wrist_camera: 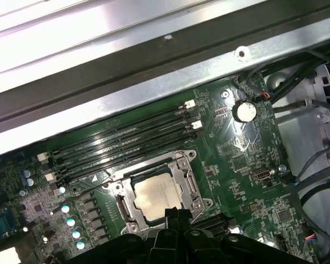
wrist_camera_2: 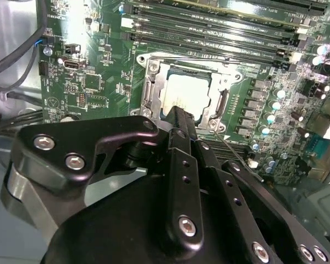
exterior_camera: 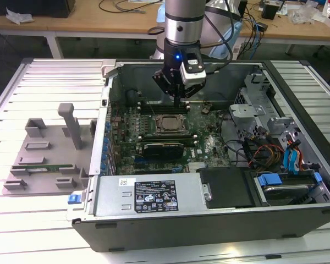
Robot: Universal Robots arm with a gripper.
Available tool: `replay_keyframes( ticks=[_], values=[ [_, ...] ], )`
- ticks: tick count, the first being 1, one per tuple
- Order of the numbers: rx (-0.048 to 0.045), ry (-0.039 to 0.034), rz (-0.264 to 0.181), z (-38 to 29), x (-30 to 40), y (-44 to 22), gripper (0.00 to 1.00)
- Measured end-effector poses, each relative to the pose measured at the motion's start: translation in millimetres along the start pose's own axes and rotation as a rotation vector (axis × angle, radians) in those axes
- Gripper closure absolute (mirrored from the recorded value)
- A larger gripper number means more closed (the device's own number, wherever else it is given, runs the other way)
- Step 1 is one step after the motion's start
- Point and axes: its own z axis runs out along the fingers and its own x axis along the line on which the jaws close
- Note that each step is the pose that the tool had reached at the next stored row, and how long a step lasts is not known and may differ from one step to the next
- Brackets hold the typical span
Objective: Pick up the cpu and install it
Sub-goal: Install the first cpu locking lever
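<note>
1. Black metal claw (wrist_camera_2: 179,114), bolted links with hex-head screws. Its fingers look pressed together with nothing between them, and the tips hover just above the socket edge.
2. Directly past the tips, the cpu (wrist_camera_2: 187,93) lies flat in the socket (wrist_camera_2: 148,96). It is a square chip with a pale matte silver top. In the first wrist view the cpu (wrist_camera: 155,196) sits level and square inside the frame.
3. The socket frame is bright stamped steel with cut corners. A thin wire lever (wrist_camera_2: 237,160) runs off at a slant beside it. Whether the frame is latched, I cannot tell.
4. Judgement: pick and place look done and the chip appears seated. Work stands at the install end, with the claw apart from the chip.
5. Judgement: any move from here calls for a straight, clean path, with no sideways drag across the chip top or the lever.
6. Around the socket is a glossy green motherboard (exterior_camera: 204,144), with long black memory slots (wrist_camera: 126,144) with white latches just beside the socket, and a shiny round coin cell (wrist_camera: 244,111) further off.
7. The board lies in an open dark-grey computer case (exterior_camera: 154,225).
8. The case rests on a ribbed aluminium worktop (exterior_camera: 44,77). On the exterior view's left, a grey moulded holder (exterior_camera: 44,148) carries a green memory stick (exterior_camera: 41,166), well apart from the claw.
</note>
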Motion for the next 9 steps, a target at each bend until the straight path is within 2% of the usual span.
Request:
replay_keyframes(
  ticks=[9],
  values=[
    [-0.0038,-0.0052,-0.074,0.0,0.0,0.0,0.89]
  ],
)
